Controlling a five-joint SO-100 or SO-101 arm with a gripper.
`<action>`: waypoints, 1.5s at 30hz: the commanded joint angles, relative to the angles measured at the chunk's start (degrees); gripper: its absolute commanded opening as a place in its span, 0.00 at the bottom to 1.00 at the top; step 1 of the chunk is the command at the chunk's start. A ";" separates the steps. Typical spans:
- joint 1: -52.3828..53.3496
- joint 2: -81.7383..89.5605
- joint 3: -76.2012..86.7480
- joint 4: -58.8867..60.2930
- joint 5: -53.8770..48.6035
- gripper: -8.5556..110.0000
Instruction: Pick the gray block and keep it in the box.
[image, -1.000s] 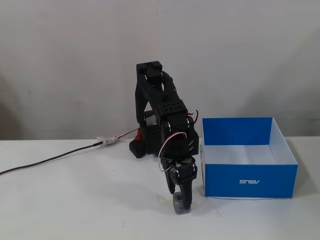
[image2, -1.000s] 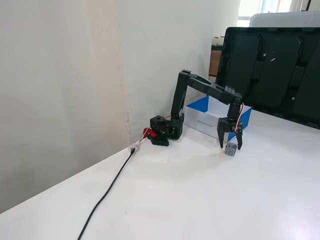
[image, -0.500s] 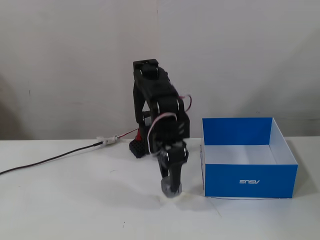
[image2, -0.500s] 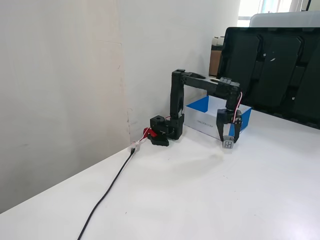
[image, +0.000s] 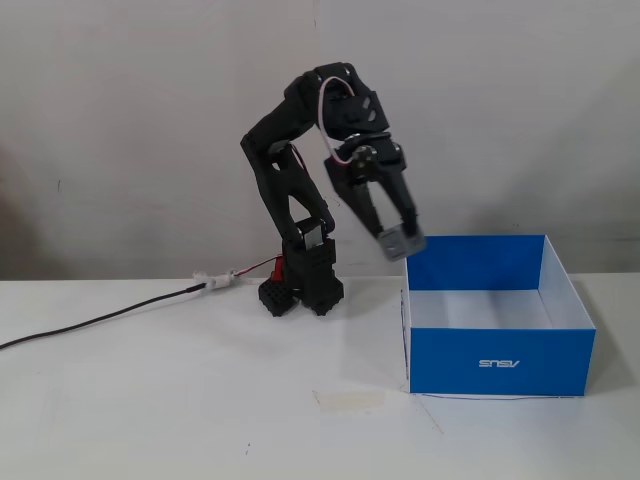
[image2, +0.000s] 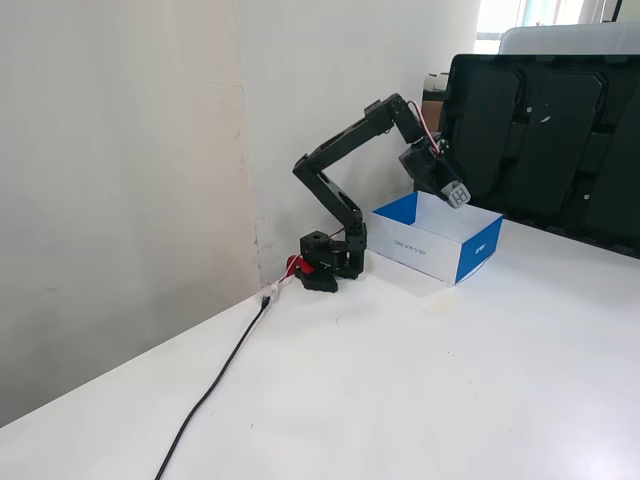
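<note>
Your pincer (image: 401, 238) is clenched on the small matte gray cube with the recessed face (image: 402, 242), carried in the air clear of the white table (image: 200, 400). In a fixed view it hangs just above the far-left corner of the large square blue cardboard box with the white inside (image: 500, 362), at about 10 o'clock from the box's centre. In the other fixed view the cube (image2: 458, 194) sits over the white interior (image2: 440, 222). My judgement: you need to carry it toward 4 o'clock, deeper over the opening, before letting go.
</note>
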 joint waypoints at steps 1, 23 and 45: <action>-7.73 1.49 0.62 -2.81 -0.62 0.07; -0.70 -8.09 8.44 -6.50 -7.21 0.15; 47.02 10.63 34.98 -29.97 -10.99 0.07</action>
